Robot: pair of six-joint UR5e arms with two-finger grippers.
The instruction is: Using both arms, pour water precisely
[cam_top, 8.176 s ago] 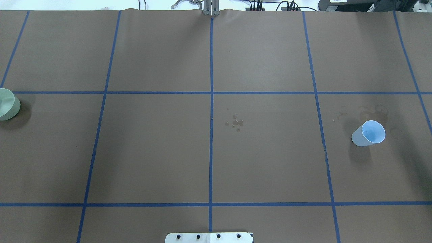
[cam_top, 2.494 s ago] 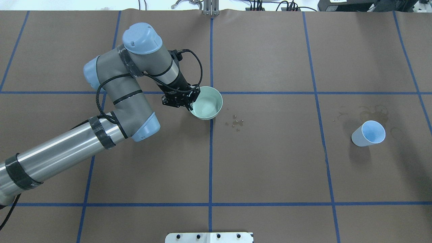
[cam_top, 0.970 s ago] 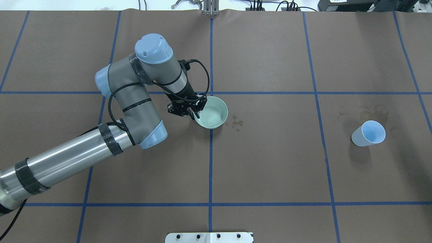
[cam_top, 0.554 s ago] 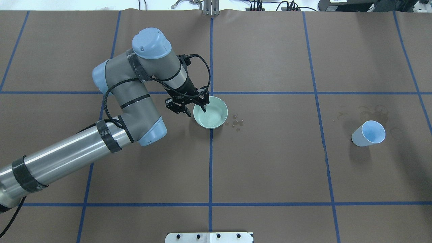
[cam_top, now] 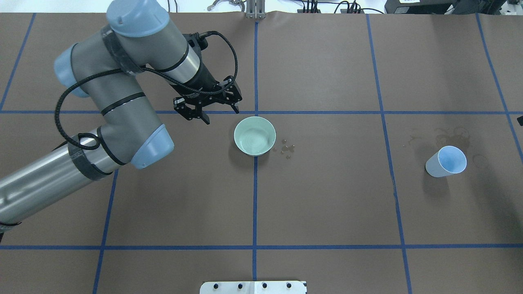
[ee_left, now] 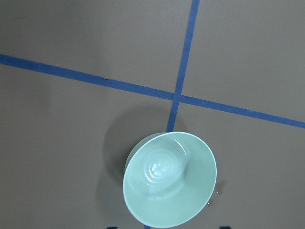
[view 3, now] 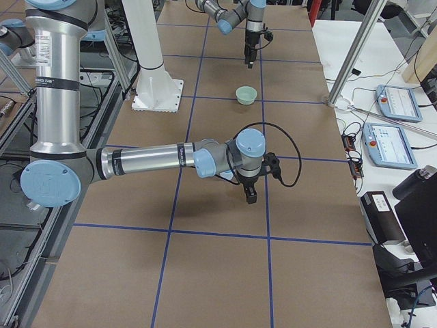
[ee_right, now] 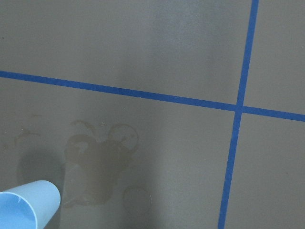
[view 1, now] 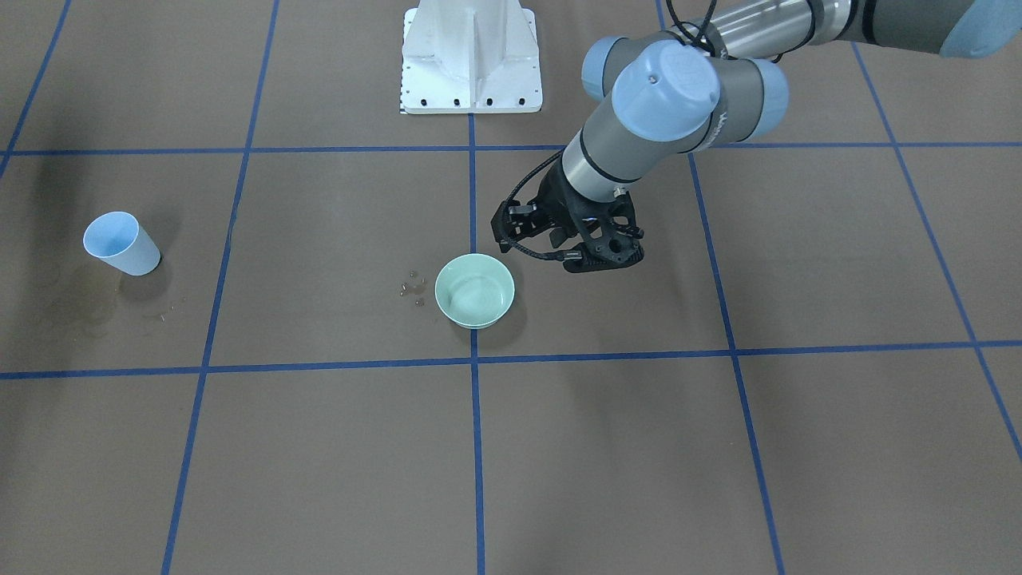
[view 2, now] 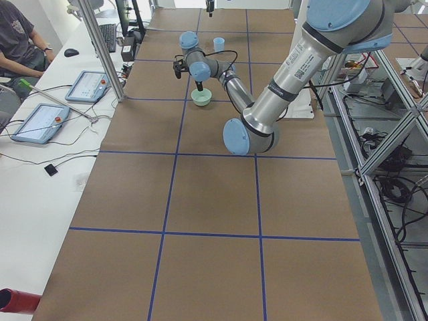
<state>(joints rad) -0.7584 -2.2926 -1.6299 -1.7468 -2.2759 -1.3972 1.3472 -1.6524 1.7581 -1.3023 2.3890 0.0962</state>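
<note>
A pale green bowl (cam_top: 255, 136) stands upright on the brown paper at the table's centre; it also shows in the left wrist view (ee_left: 169, 179). My left gripper (cam_top: 221, 115) is open and empty, raised beyond and left of the bowl, apart from it. A light blue cup (cam_top: 446, 161) stands at the right and shows in the right wrist view (ee_right: 26, 206), with a faint glint of water inside. My right gripper (view 3: 250, 195) shows mainly in the exterior right view, low over the paper; I cannot tell whether it is open or shut.
Small droplets (cam_top: 286, 148) lie on the paper just right of the bowl. Dried wet rings (ee_right: 97, 160) mark the paper beside the cup. The white pedestal base (view 1: 471, 56) stands at the robot's edge. Blue tape lines (cam_top: 255, 183) grid the table.
The left gripper carried the bowl from the left edge to the centre, set it down, opened off its rim, and has now lifted away to the back left. The cup has not moved.
</note>
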